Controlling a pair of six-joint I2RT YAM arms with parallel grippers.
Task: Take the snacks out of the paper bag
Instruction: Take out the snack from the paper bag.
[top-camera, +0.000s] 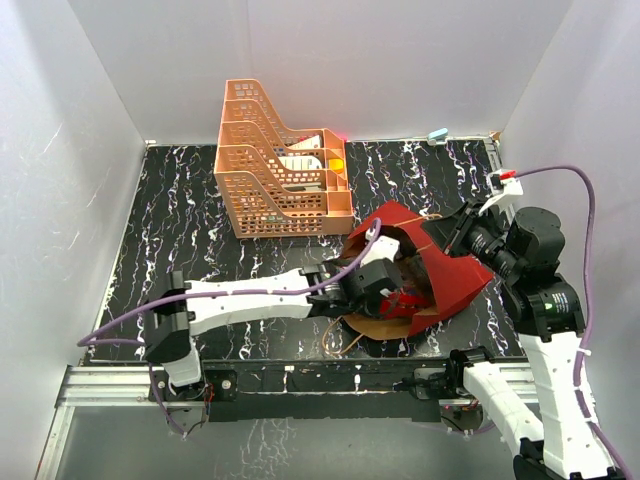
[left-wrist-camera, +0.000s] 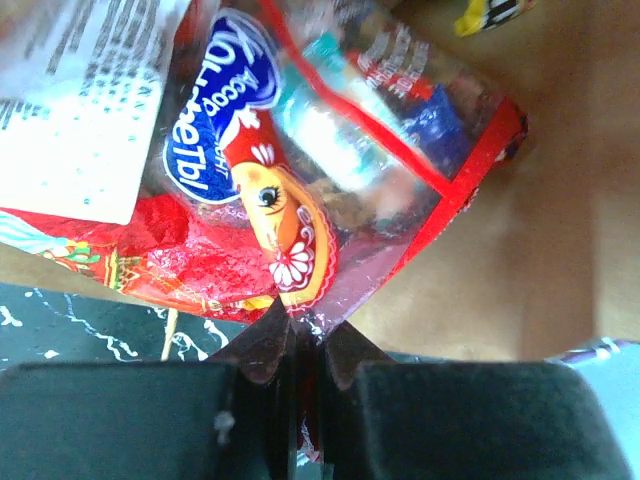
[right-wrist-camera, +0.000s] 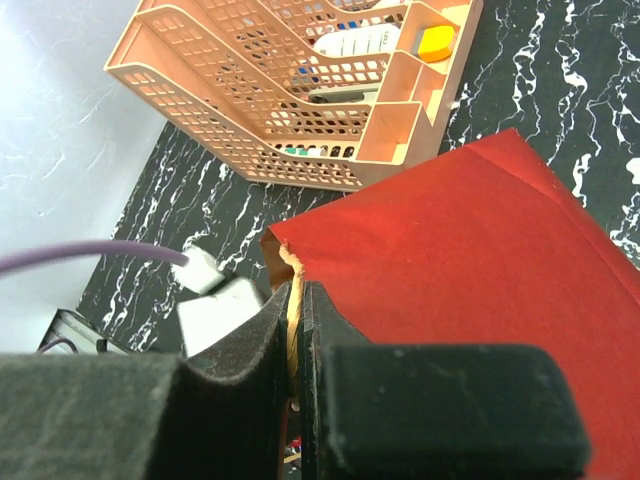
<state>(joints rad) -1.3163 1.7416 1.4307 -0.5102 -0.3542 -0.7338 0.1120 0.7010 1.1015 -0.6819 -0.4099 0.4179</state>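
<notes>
Now my left pincer (left-wrist-camera: 305, 335) is pressed together on the near seam of the red packet (left-wrist-camera: 300, 150), which lies straight ahead of it inside the bag (top-camera: 455, 280), its length running deeper in. The mouth opens leftward, toward this arm, so I judge the pull goes straight back. A yellow wrapper (left-wrist-camera: 495, 12) sits further in. My right pincer (right-wrist-camera: 297, 300) pinches the bag's cord handle on its right side.
</notes>
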